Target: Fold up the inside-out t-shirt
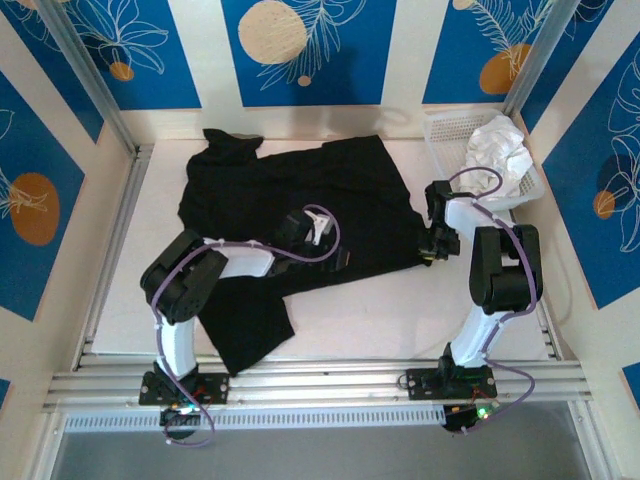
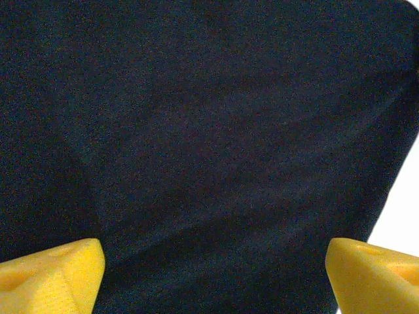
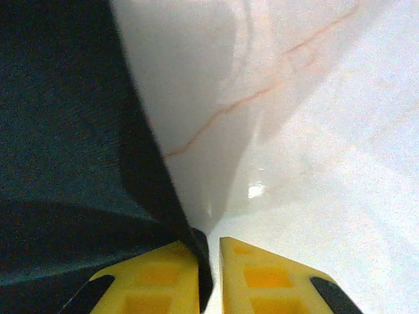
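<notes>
Black soft-cloth inside-out t-shirt (image 1: 300, 190): spread unfolded, rumpled, on white counter (image 1: 400, 310) left of white plastic basket (image 1: 447, 135), folding judged barely begun; left gripper (image 2: 216, 261) released over shirt, right gripper (image 3: 208, 261) clenched on basket-side edge.

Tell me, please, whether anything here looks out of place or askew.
The black t-shirt lies askew and rumpled: its near-left part trails toward the near edge of the table, and the far-left end is bunched. The right hand pinches its right edge. A white cloth sits crumpled in the basket at far right.
</notes>
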